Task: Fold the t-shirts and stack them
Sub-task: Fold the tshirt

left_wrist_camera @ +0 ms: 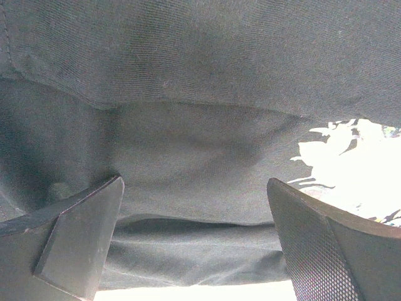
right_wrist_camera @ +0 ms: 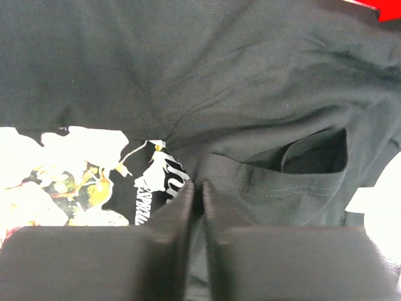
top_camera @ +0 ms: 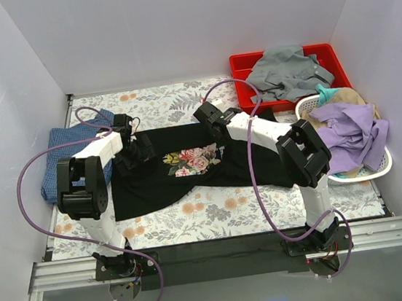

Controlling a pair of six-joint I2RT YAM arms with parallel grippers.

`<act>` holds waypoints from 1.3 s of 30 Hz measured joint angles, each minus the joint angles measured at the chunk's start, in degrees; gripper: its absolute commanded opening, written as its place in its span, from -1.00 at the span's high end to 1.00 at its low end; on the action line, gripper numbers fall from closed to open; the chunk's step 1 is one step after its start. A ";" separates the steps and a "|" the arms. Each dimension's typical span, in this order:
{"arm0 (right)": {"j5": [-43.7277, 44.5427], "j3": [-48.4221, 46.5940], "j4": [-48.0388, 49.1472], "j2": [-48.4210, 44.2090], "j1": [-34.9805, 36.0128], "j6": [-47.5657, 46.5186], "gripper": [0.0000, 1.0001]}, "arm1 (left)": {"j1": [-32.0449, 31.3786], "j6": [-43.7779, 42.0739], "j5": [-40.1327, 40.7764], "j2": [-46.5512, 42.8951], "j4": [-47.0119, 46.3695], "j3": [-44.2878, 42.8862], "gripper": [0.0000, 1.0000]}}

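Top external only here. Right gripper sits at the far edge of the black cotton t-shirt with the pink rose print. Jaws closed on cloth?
Observer: Right wrist view: the right gripper is all but shut, and a ridge of the black rose-print t-shirt looks pinched at its tips.
Operator: Left one?
Observer: Left wrist view: the left gripper stands wide open over black cloth, gripping nothing.
Operator: What part has the right got?
Observer: It is next to a stitched hem. Just right of the gripper is a gaping opening, either sleeve or neck. I cannot tell which.
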State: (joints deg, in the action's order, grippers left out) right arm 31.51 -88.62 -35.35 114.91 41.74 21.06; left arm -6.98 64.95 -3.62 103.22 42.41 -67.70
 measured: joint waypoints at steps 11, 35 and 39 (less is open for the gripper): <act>1.97 -0.11 -0.09 -2.58 0.50 -0.96 0.97 | 0.00 0.00 0.00 0.00 0.00 0.00 -0.96; 13.27 4.33 5.57 -2.95 3.48 -2.10 -0.49 | 0.00 0.00 -0.02 0.37 0.13 -0.33 -0.96; 12.68 9.81 4.90 -9.94 -3.41 -1.49 -0.43 | 0.00 0.00 -0.24 0.52 0.33 -0.66 -0.96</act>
State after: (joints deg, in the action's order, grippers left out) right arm 44.18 -78.81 -30.46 104.97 38.33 19.57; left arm -6.98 64.95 -3.86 103.74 42.74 -68.36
